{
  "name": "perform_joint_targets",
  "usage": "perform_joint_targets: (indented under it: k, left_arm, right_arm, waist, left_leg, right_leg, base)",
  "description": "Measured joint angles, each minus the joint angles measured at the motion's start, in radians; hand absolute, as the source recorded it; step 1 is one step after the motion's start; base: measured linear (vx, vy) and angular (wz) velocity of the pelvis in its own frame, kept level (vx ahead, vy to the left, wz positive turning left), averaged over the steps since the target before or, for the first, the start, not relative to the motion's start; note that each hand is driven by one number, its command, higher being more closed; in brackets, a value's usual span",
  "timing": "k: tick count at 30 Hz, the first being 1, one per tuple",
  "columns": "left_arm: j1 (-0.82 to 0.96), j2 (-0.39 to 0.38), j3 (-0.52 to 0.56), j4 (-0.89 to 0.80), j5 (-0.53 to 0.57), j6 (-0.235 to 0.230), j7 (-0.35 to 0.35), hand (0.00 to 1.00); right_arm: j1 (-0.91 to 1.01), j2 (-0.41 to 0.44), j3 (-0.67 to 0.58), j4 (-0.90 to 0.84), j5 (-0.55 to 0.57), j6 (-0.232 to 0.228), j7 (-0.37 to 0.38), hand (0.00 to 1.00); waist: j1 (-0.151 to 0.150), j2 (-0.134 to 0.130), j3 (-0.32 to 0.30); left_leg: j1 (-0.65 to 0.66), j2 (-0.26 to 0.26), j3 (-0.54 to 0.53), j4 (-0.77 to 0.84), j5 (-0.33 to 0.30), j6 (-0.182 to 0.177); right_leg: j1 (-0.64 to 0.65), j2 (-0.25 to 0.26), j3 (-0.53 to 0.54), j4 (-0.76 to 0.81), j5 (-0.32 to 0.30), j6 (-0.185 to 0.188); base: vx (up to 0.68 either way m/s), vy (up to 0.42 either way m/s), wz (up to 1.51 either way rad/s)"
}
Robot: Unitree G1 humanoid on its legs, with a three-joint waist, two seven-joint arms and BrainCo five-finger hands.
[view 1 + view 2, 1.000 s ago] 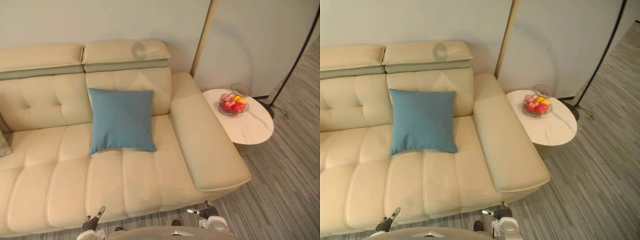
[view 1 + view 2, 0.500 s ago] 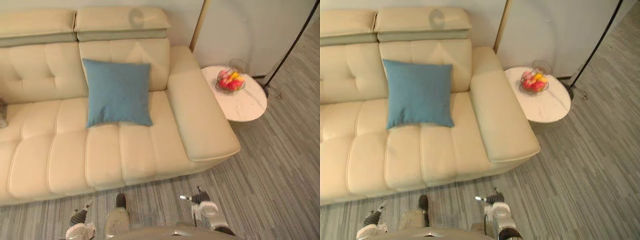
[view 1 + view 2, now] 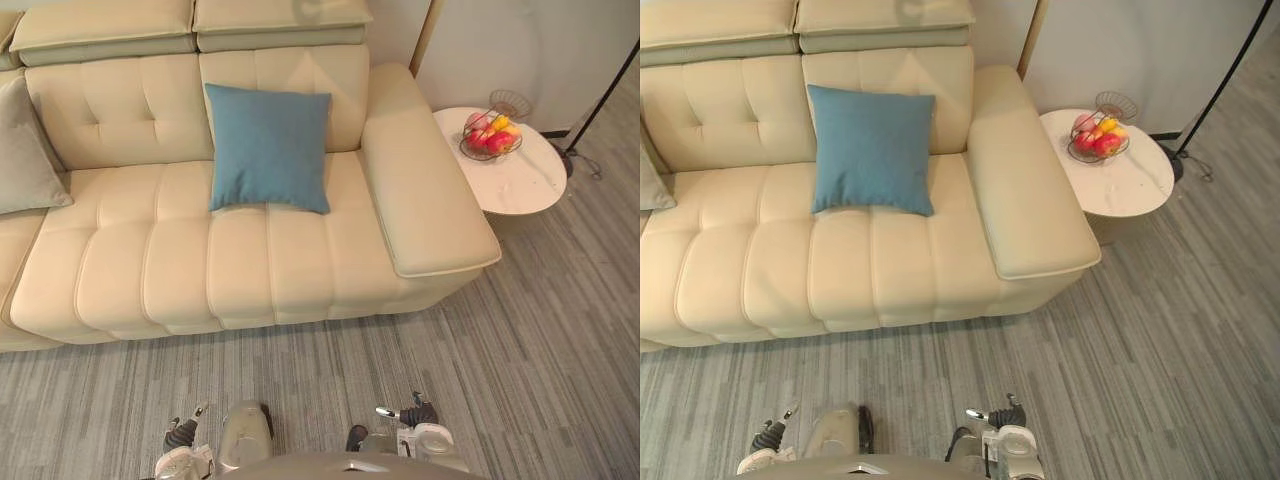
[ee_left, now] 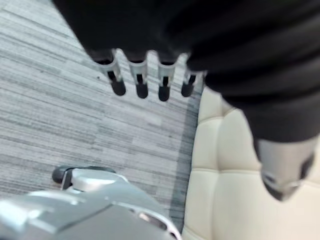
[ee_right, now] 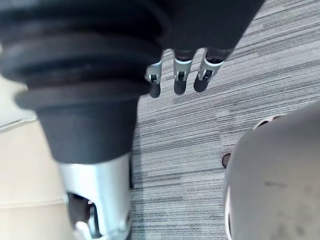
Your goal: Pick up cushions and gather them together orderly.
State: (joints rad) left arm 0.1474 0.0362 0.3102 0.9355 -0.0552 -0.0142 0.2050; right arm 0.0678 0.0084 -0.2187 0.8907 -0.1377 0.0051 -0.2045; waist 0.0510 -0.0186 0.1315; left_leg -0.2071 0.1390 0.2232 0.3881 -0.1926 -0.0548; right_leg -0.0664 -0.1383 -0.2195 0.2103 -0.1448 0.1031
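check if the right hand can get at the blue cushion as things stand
Probably not yet. The right hand hangs low over the floor, short of the sofa, while the blue cushion leans on its backrest across the seat. Nothing blocks the way; stepping closer should do it.

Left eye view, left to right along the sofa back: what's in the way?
grey cushion → blue cushion → sofa armrest → fruit basket → floor lamp pole
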Motion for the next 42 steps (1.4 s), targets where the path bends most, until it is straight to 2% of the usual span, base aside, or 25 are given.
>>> perform_joint_targets:
  k: [1,2,4,5,7,10,16,23,24,26,28,33,34,35,36,37,38,39,40,41,42]
  left_arm:
    - [0.008,0.016,-0.002,-0.001,0.0,0.002,0.001,0.0]
    - [0.011,0.025,-0.005,0.0,0.0,0.004,0.002,0.0]
    - [0.009,0.027,-0.019,0.003,0.0,0.004,0.002,0.0]
    - [0.01,0.033,-0.037,0.024,0.001,0.007,0.001,0.0]
    - [0.014,0.033,-0.038,0.039,0.001,0.012,0.001,0.0]
    - [0.019,0.034,-0.039,0.061,0.002,0.014,-0.002,0.0]
    - [0.023,0.034,-0.057,0.101,0.041,0.017,-0.021,0.0]
    - [0.011,0.041,-0.076,0.101,0.063,0.021,-0.037,0.0]
    - [0.002,0.046,-0.075,0.099,0.068,0.023,-0.037,0.0]
    - [-0.007,0.043,-0.076,0.098,0.069,0.022,-0.035,0.0]
    - [-0.02,0.039,-0.076,0.099,0.07,0.022,-0.036,0.0]
    - [-0.032,0.047,-0.075,0.097,0.07,0.022,-0.035,0.0]
    - [-0.037,0.047,-0.076,0.097,0.07,0.022,-0.034,0.0]
    - [-0.037,0.047,-0.076,0.097,0.07,0.022,-0.034,0.0]
    - [-0.038,0.047,-0.076,0.095,0.071,0.022,-0.034,0.0]
    - [-0.045,0.051,-0.077,0.094,0.076,0.022,-0.032,0.0]
    - [-0.057,0.049,-0.086,0.094,0.08,0.022,-0.031,0.0]
    - [-0.058,0.046,-0.09,0.092,0.08,0.022,-0.03,0.0]
    - [-0.057,0.045,-0.114,0.09,0.08,0.021,-0.03,0.0]
    - [-0.057,0.044,-0.119,0.086,0.08,0.021,-0.03,0.0]
    - [-0.057,0.041,-0.124,0.082,0.08,0.018,-0.031,0.0]
  right_arm:
    - [0.008,0.018,-0.002,0.012,0.013,-0.001,0.005,0.0]
    - [0.009,0.027,-0.013,0.034,0.017,0.0,0.008,0.0]
    - [0.01,0.028,-0.034,0.04,0.019,0.002,0.008,0.0]
    - [0.011,0.021,-0.04,0.047,0.022,0.003,0.008,0.0]
    - [0.007,0.017,-0.042,0.058,0.028,0.003,0.008,0.0]
    - [0.003,0.015,-0.065,0.071,0.036,0.004,0.008,0.0]
    - [0.003,0.002,-0.078,0.082,0.063,0.005,0.008,0.0]
    - [-0.004,0.002,-0.112,0.108,0.092,0.003,0.009,0.0]
    - [-0.006,0.003,-0.121,0.107,0.097,0.004,0.009,0.0]
    - [-0.004,0.001,-0.123,0.108,0.108,0.005,0.008,0.0]
    - [-0.004,0.001,-0.13,0.105,0.113,0.004,0.008,0.0]
    - [-0.011,0.008,-0.115,0.083,0.112,0.01,0.007,0.0]
    - [-0.012,0.008,-0.103,0.067,0.111,0.015,0.007,0.0]
    - [-0.016,0.004,-0.098,0.067,0.111,0.018,0.007,0.0]
    - [-0.037,0.006,-0.095,0.067,0.109,0.02,0.007,0.0]
    - [-0.048,0.01,-0.085,0.068,0.108,0.021,0.007,0.0]
    - [-0.059,0.002,-0.067,0.067,0.1,0.021,0.007,0.0]
    - [-0.067,-0.003,-0.059,0.067,0.099,0.021,0.007,0.0]
    - [-0.074,-0.011,-0.043,0.068,0.091,0.021,0.006,0.0]
    - [-0.073,-0.014,-0.032,0.068,0.091,0.021,0.005,0.0]
    - [-0.071,-0.016,-0.021,0.068,0.091,0.021,0.004,0.0]
  waist:
    - [-0.006,-0.036,-0.022]
    - [-0.015,-0.057,-0.038]
    - [-0.027,-0.054,-0.04]
    - [-0.032,-0.044,-0.046]
    - [-0.039,-0.039,-0.049]
    - [-0.046,-0.034,-0.061]
    - [-0.05,-0.019,-0.076]
    - [-0.049,-0.022,-0.078]
    - [-0.05,-0.032,-0.067]
    - [-0.048,-0.027,-0.065]
    - [-0.052,-0.019,-0.063]
    - [-0.047,-0.032,-0.053]
    - [-0.044,-0.027,-0.043]
    - [-0.042,-0.02,-0.037]
    - [-0.04,-0.014,-0.036]
    - [-0.035,-0.019,-0.032]
    - [-0.041,-0.003,-0.022]
    - [-0.041,0.003,-0.019]
    - [-0.04,0.013,-0.015]
    - [-0.041,0.012,-0.016]
    - [-0.048,0.007,-0.017]
  left_leg:
    - [0.04,-0.043,0.015,-0.106,0.054,0.013]
    - [0.089,-0.089,0.024,-0.231,0.117,0.024]
    - [0.121,-0.117,0.021,-0.317,0.161,0.026]
    - [0.148,-0.133,0.021,-0.39,0.192,0.025]
    - [0.178,-0.141,0.02,-0.447,0.213,0.019]
    - [0.197,-0.144,0.004,-0.475,0.225,0.01]
    - [0.238,-0.126,0.003,-0.475,0.236,0.02]
    - [0.29,-0.107,0.088,-0.461,0.219,0.024]
    - [0.268,-0.103,0.068,-0.382,0.187,0.029]
    - [0.241,-0.09,0.009,-0.304,0.139,0.02]
    - [0.239,-0.08,0.007,-0.263,0.083,0.012]
    - [0.229,-0.068,0.159,-0.223,0.024,0.003]
    - [0.226,-0.048,0.221,-0.191,-0.004,0.002]
    - [0.227,-0.036,0.252,-0.185,-0.01,0.003]
    - [0.226,-0.016,0.307,-0.181,-0.011,0.01]
    - [0.229,-0.006,0.369,-0.18,-0.008,0.015]
    - [0.252,0.022,0.452,-0.18,-0.003,0.015]
    - [0.26,0.033,0.479,-0.182,-0.001,0.012]
    - [0.288,0.052,0.547,-0.189,0.008,-0.002]
    - [0.3,0.05,0.563,-0.195,0.011,-0.008]
    - [0.317,0.041,0.585,-0.203,0.017,-0.018]
  right_leg:
    - [0.003,-0.023,0.018,-0.032,0.019,-0.005]
    - [0.008,-0.042,0.032,-0.066,0.047,-0.01]
    - [0.019,-0.051,0.043,-0.09,0.07,-0.014]
    - [0.021,-0.052,0.049,-0.112,0.091,-0.018]
    - [0.031,-0.049,0.05,-0.128,0.102,-0.019]
    - [0.033,-0.041,0.053,-0.133,0.103,-0.009]
    - [0.067,-0.005,0.098,-0.168,0.108,-0.01]
    - [0.081,0.026,0.196,-0.195,0.141,-0.005]
    - [0.082,0.025,0.227,-0.196,0.147,-0.012]
    - [0.076,0.032,0.262,-0.195,0.156,-0.023]
    - [0.055,0.043,0.307,-0.193,0.162,-0.019]
    - [-0.028,0.061,0.414,-0.196,0.217,-0.036]
    - [-0.046,0.076,0.415,-0.21,0.262,-0.054]
    - [-0.051,0.082,0.393,-0.224,0.286,-0.071]
    - [-0.06,0.089,0.316,-0.245,0.305,-0.122]
    - [-0.074,0.083,0.185,-0.234,0.267,-0.175]
    - [-0.102,0.056,-0.02,-0.182,0.222,-0.181]
    - [-0.11,0.05,-0.096,-0.155,0.208,-0.179]
    - [-0.106,0.029,-0.299,-0.082,0.176,-0.185]
    - [-0.1,0.021,-0.345,-0.066,0.17,-0.19]
    - [-0.076,0.016,-0.393,-0.057,0.161,-0.176]
  base:
    - [-0.16,0.177,0.1]
    - [-0.12,0.138,0.11]
    - [-0.13,0.1,0.13]
    - [-0.14,0.091,0.06]
    - [-0.09,0.051,-0.02]
    - [-0.08,-0.007,-0.04]
    - [0.01,-0.024,-0.24]
    - [0.08,-0.013,-0.44]
    - [0.07,-0.015,-0.63]
    - [0.05,-0.03,-0.64]
    - [0.01,0.006,-0.72]
    - [-0.07,0.042,-1.11]
    - [-0.07,0.024,-1.11]
    - [-0.08,0.012,-1.46]
    - [-0.07,-0.001,-1.43]
    - [-0.08,-0.015,-1.85]
    - [-0.05,-0.015,-1.6]
    - [-0.04,-0.038,-1.69]
    - [-0.01,-0.049,-1.19]
    - [0.04,-0.09,-1.24]
    - [0.07,-0.106,-0.92]
